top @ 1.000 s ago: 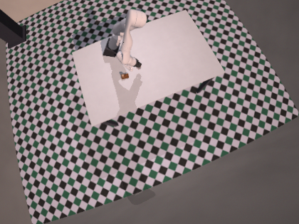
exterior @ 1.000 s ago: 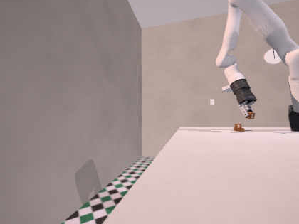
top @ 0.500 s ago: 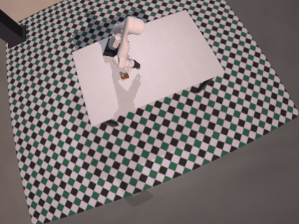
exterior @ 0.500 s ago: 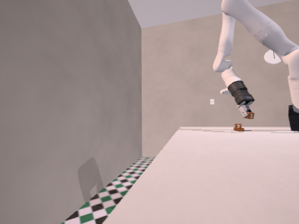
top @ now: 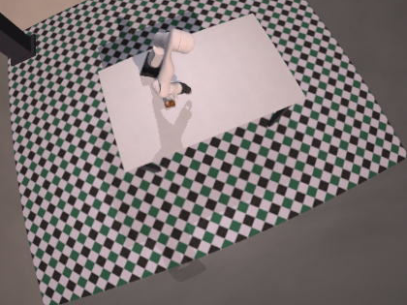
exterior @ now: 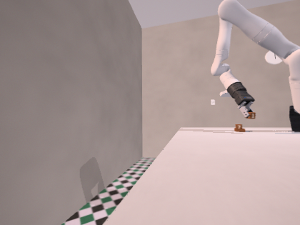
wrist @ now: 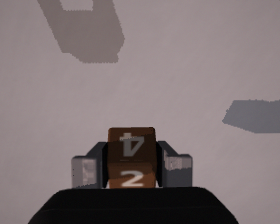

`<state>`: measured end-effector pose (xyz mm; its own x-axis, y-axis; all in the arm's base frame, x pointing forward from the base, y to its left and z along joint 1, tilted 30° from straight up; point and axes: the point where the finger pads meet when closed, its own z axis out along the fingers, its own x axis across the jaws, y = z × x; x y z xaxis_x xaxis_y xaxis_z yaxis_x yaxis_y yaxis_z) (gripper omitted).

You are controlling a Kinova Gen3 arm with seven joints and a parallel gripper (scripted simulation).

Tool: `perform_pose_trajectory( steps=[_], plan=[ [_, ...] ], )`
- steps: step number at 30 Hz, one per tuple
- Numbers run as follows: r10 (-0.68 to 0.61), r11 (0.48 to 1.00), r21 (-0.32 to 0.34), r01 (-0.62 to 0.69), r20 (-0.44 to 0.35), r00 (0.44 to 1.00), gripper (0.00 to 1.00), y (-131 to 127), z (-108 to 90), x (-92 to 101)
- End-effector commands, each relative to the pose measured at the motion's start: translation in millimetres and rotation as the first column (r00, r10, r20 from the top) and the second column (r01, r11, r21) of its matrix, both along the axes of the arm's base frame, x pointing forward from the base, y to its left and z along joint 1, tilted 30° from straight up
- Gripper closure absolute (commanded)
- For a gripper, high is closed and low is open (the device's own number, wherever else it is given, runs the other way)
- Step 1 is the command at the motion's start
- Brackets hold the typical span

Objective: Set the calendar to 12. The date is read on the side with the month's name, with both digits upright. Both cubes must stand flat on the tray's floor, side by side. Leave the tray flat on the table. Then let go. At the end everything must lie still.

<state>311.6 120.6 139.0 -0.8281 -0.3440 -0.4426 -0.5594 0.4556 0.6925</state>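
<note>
- My gripper [top: 188, 90] [exterior: 251, 115] [wrist: 132, 157] is clamped on a numbered cube [exterior: 252, 116] [wrist: 132, 150], one finger on each side, so I read it as a secure carry above the desk [top: 233, 67] [exterior: 200, 171] [wrist: 200, 80].
- The wrist view gives me a 4 and a 2 on the cube; the face towards the exterior camera looks like a 1. That grip leaves several digits readable, useful for choosing the front.
- The tray [top: 166, 106] [exterior: 239, 130] sits on the desk, nearer the short edge on the top view's left than the opposite one, with the other cube [top: 168, 103] [exterior: 238, 126] on it.
- That cube's visible digit could be a 7 or a 2; I can't tell, nor find the month's name.
- I judge the job partway: I'd confirm the month side, turn my cube upright, then lower it beside its partner, minding a knock or tilted landing.
</note>
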Motion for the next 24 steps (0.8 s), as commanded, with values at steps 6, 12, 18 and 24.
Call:
perform_pose_trajectory(
  steps=[6, 12, 18, 24],
  plan=[
    [0.041, 0.994, 0.103, -0.036, -0.052, 0.998, 0.43, -4.1, -6.8, 2.7],
    [0.060, 0.988, 0.147, -0.050, -0.065, 0.996, 0.43, -5.2, -6.5, 2.6],
    [0.062, 0.987, 0.150, -0.051, -0.066, 0.996, 0.43, -5.4, -6.4, 2.6],
    [0.062, 0.987, 0.150, -0.051, -0.066, 0.996, 0.43, -5.4, -6.4, 2.6]
  ],
)
